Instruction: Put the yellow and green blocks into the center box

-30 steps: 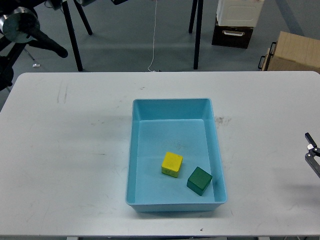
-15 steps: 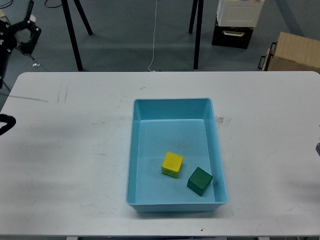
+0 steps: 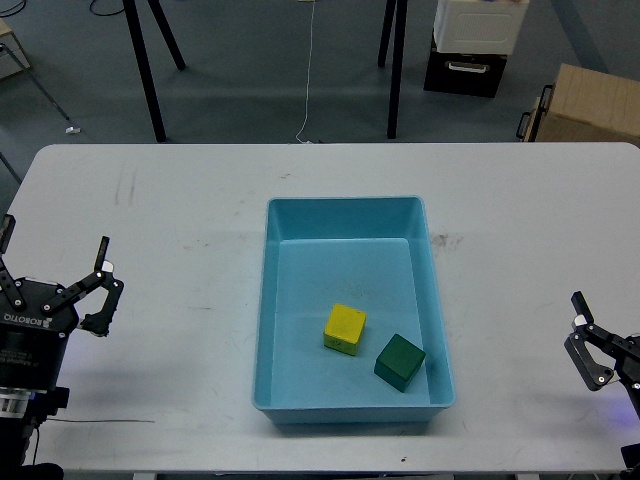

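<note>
Head view: the yellow block point(image 3: 344, 329) and the green block point(image 3: 399, 361) both lie inside the blue box point(image 3: 345, 214), near its front wall. My left end effector point(image 3: 52, 283) is spread wide over the tabletop point(image 3: 180, 250), well left. My right end effector point(image 3: 586, 345), also empty and parted, is nearer the green block.

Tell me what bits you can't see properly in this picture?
- Right pincer: head view, cut off by the right edge, so open or shut is unclear.
- Left pincer: one finger sits near the left edge.
- Green block and yellow block in the blue box: undersides hidden.
</note>
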You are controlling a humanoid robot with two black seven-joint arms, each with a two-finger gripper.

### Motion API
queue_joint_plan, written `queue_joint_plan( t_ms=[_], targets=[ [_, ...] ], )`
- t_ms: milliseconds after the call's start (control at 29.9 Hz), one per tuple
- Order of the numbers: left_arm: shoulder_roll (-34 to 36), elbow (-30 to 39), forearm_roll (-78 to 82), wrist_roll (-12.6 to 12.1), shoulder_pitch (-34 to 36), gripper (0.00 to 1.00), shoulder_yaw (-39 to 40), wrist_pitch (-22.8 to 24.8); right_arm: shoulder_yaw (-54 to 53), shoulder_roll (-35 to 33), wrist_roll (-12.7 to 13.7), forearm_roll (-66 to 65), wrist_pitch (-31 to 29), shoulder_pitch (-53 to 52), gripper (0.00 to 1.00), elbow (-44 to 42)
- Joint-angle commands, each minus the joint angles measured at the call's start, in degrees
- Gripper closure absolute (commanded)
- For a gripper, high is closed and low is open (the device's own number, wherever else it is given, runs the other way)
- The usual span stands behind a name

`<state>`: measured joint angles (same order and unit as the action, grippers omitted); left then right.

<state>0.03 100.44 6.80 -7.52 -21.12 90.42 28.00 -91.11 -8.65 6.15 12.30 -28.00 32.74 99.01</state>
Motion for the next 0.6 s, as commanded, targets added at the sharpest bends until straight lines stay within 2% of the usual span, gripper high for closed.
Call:
queue_joint_plan(
  t_ms=[0,568],
  targets=[
    [0.0,0.6,-0.1,0.1,-1.5,0.0,-3.6,0.0,0.4,0.0,0.0,-0.1,0.0,0.5,0.0,0.2],
    [0.0,0.6,-0.1,1.0,-2.2,0.0,-4.2,0.0,0.1,0.1,-0.1,-0.1,0.0,0.4,0.0,0.2]
  ],
)
